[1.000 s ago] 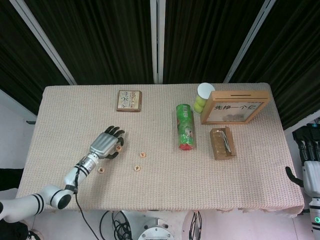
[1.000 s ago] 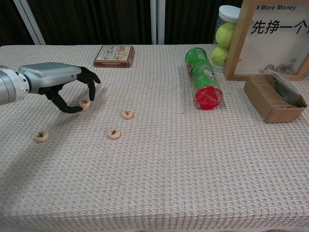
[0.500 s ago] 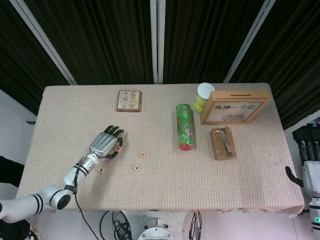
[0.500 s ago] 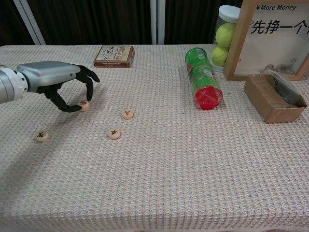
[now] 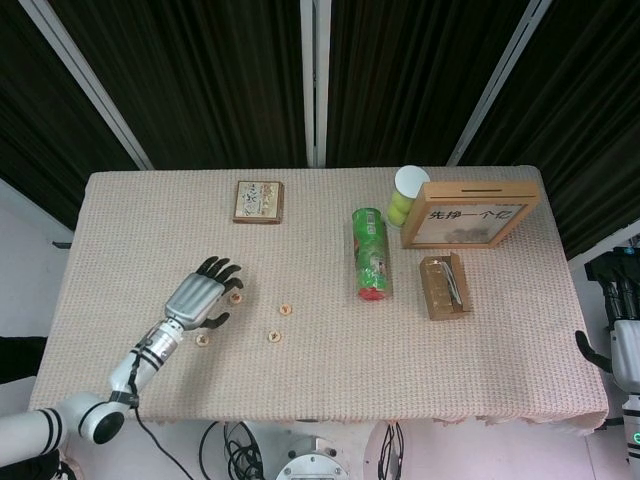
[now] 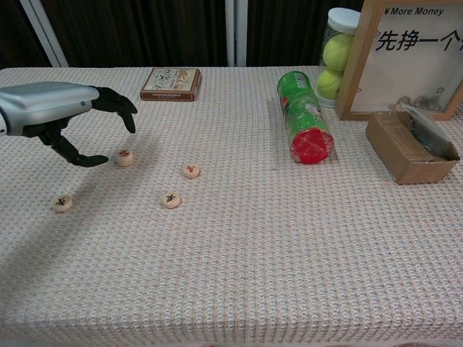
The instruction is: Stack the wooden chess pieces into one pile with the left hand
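Several round wooden chess pieces lie flat and apart on the woven tablecloth. One with a red mark (image 6: 124, 157) (image 5: 236, 296) sits just right of my left hand (image 6: 65, 119) (image 5: 195, 298). The hand hovers over the cloth with its fingers spread and curved downward, holding nothing. Another red-marked piece (image 6: 191, 170) (image 5: 285, 310) lies further right. A black-marked piece (image 6: 171, 199) (image 5: 272, 337) is nearer the front. A further black-marked piece (image 6: 62, 203) (image 5: 202, 340) lies below the hand. My right hand (image 5: 622, 345) shows only partly, off the table's right edge.
A flat card box (image 6: 171, 84) lies at the back left. A green can (image 6: 304, 118) lies on its side mid-table. A tennis ball tube (image 6: 338, 50), a framed sign (image 6: 409, 58) and an open cardboard box (image 6: 409, 144) stand to the right.
My left hand has lifted off the red-marked piece and drawn back to the left, its fingers opening wider. The piece stays on the cloth.
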You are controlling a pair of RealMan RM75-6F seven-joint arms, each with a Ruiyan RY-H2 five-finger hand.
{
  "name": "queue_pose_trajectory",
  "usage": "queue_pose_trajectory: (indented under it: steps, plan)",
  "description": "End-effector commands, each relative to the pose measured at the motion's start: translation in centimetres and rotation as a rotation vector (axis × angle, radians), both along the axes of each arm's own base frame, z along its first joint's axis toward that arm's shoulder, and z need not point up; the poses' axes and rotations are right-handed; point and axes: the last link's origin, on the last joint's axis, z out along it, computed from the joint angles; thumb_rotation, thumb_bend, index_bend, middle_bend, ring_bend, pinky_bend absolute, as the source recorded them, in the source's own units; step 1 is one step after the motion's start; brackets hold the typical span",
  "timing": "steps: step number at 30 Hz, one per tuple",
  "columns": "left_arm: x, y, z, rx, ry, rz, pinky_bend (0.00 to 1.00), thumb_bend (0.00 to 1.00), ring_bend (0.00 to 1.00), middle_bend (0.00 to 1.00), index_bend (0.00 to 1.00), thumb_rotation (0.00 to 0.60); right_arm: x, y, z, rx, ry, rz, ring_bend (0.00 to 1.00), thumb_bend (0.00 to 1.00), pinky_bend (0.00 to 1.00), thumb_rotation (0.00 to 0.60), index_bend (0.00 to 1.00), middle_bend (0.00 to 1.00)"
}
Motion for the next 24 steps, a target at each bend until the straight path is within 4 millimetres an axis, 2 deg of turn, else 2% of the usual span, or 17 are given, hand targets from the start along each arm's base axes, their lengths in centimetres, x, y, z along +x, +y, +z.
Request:
queue_pose_trajectory:
  steps: [1, 5, 11, 24]
  plan:
    - [-1.6, -2.2, 1.4, 0.019, 0.002, 0.044, 0.02, 0.28, 0.00, 0.08, 0.26, 0.600, 0.0, 0.0, 0.1, -0.002, 0.000, 0.005, 0.00, 0.25, 0.00, 0.600, 0.00, 0.00]
    - [-2.8, -4.6, 2.3, 0.000, 0.010, 0.074, 0.02, 0.28, 0.00, 0.08, 0.27, 0.600, 0.2, 0.0, 0.2, -0.001, -0.002, 0.013, 0.00, 0.25, 0.00, 0.600, 0.00, 0.00]
    - [-3.9, -6.7, 1.9, -0.004, 0.031, 0.095, 0.02, 0.28, 0.00, 0.08, 0.32, 0.600, 0.5, -0.2, 0.3, -0.005, -0.010, 0.023, 0.00, 0.27, 0.00, 0.600, 0.00, 0.00]
    - [-5.5, -6.9, -0.4, -0.001, 0.068, 0.063, 0.02, 0.28, 0.00, 0.09, 0.34, 0.600, 0.4, -0.3, 0.4, -0.005, -0.011, 0.019, 0.00, 0.27, 0.00, 0.600, 0.00, 0.00]
